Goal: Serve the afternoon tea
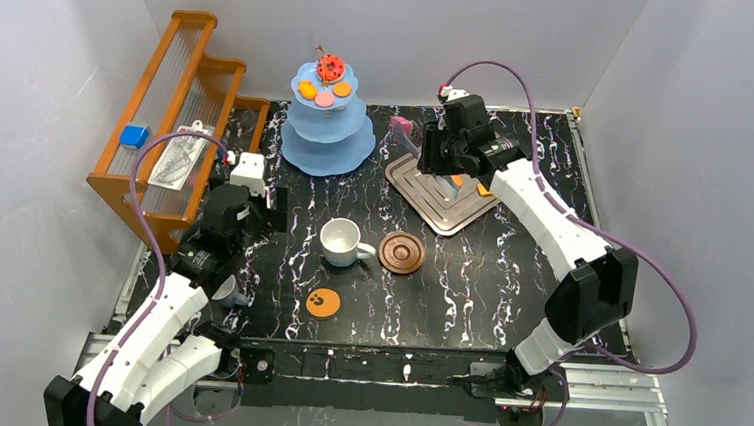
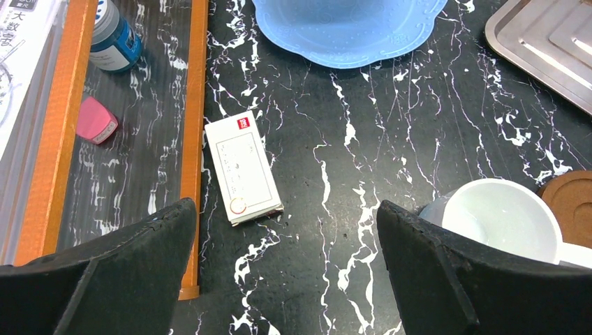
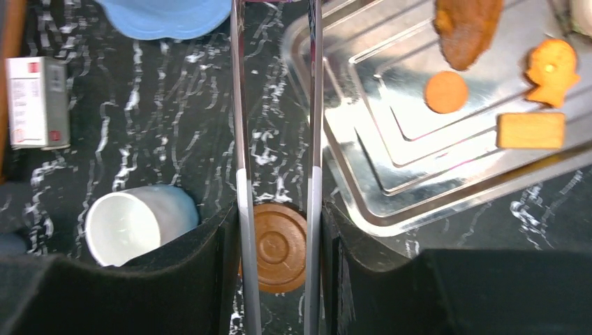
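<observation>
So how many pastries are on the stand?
4, all on the top tier of the stand: red one at the back, orange one left, pink one in front, second orange one right. Lower tiers are partly hidden.

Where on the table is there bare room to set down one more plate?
The widest bare patch lies at the front, between the brown saucer, the orange coaster and the right arm's base. A smaller one lies between the blue stand and the white mug. Crowded: the tray under the right gripper with its tongs, and the rack side.
</observation>
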`<state>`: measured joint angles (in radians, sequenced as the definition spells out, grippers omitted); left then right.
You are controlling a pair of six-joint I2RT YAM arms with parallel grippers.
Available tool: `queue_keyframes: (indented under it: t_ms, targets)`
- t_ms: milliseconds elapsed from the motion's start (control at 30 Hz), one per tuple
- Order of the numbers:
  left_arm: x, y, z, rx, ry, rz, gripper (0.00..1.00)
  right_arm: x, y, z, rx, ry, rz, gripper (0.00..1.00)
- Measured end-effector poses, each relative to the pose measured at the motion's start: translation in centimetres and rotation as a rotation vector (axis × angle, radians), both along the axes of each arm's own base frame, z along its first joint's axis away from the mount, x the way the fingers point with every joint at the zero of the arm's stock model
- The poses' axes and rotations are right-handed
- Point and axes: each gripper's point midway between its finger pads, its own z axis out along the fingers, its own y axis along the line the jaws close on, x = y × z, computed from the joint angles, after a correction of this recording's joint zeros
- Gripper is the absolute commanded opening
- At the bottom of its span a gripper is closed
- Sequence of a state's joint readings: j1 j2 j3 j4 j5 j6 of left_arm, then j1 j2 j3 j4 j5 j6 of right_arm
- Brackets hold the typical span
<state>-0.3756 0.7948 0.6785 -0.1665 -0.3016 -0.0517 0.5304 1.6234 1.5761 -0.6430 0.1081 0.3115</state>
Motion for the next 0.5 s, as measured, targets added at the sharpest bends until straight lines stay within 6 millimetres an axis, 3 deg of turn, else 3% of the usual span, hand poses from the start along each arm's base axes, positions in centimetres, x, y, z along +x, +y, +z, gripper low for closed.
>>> queue_keyframes:
  t_ms: [300, 500]
  targets:
    - [0.0, 0.2, 0.1, 0.003, -0.006, 0.009, 0.98, 0.0, 4.5, 1.2, 0.161, -0.068, 0.137, 0.39]
    - [0.0, 0.2, 0.1, 0.006, -0.006, 0.008, 0.98, 1.4, 7.1, -0.5, 0.197, -0.052, 0.178, 0.4]
